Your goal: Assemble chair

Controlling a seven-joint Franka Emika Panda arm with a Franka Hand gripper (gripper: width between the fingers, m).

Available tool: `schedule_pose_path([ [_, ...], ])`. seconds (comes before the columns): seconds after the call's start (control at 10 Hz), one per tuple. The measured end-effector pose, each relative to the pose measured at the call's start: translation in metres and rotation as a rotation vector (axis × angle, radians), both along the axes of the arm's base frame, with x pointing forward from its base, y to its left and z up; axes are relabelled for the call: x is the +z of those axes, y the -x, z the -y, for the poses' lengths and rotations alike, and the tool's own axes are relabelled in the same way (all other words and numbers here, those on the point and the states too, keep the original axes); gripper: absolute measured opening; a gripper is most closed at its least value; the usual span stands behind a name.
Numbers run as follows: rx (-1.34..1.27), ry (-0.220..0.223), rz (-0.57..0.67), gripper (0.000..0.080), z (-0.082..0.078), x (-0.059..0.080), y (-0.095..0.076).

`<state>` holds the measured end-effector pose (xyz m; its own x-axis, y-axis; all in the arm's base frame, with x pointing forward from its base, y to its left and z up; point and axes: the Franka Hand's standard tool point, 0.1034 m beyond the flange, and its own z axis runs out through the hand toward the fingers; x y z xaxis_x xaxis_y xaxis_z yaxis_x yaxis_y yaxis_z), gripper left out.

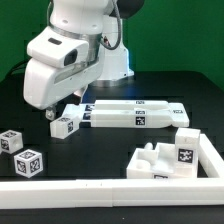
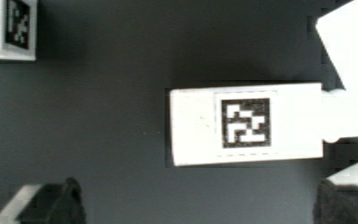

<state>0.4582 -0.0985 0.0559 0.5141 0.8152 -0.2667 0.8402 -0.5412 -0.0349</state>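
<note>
The arm (image 1: pixel 75 40) leans low over the dark table (image 1: pixel 100 150), and its bulk hides part of what lies behind it; the gripper (image 1: pixel 60 110) hangs just above a small tagged cube (image 1: pixel 66 126), which sits at the end of the flat slabs (image 1: pixel 135 112) nearer the exterior view's left. Cube and slabs touch at the join.

In the wrist view the gripper (image 2: pixel 202 198) shows only as two blurred fingers (image 2: pixel 48 205), both cropped by the frame; they stand wide apart with bare table between them, so the claw is spread and carries nothing. The tagged cube (image 2: pixel 247 122) fills the middle of that picture, its marker sharp; white surfaces meet it on one side (overexposed and cut by the edge, so which piece they belong to is unclear). Another tagged piece (image 2: pixel 7 30) sits in a corner, more than half out of frame.

Towards the exterior view's left, two loose cubes (image 1: pixel 20 152) lie well apart from the slabs. Towards its right, a pegged block (image 1: pixel 175 155) rests inside the corner of the border rail (image 1: pixel 100 188); its pegs blend into the white and are hard to count.
</note>
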Motion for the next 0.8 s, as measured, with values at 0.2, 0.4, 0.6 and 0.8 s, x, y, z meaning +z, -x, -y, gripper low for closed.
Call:
schedule_pose_path([
  [0.2, -0.277, 0.024, 0.046, 0.0649, 0.0052, 0.0006, -0.0021],
  [0.4, -0.582, 0.071, 0.061, 0.0649, 0.0073, -0.0022, 0.0016],
  [0.6, -0.648, 0.071, 0.095, 0.0649, 0.0053, 0.0015, -0.0057],
  [0.8, -0.883, 0.087, 0.115, 0.0649, -0.0014, -0.0031, -0.0029],
])
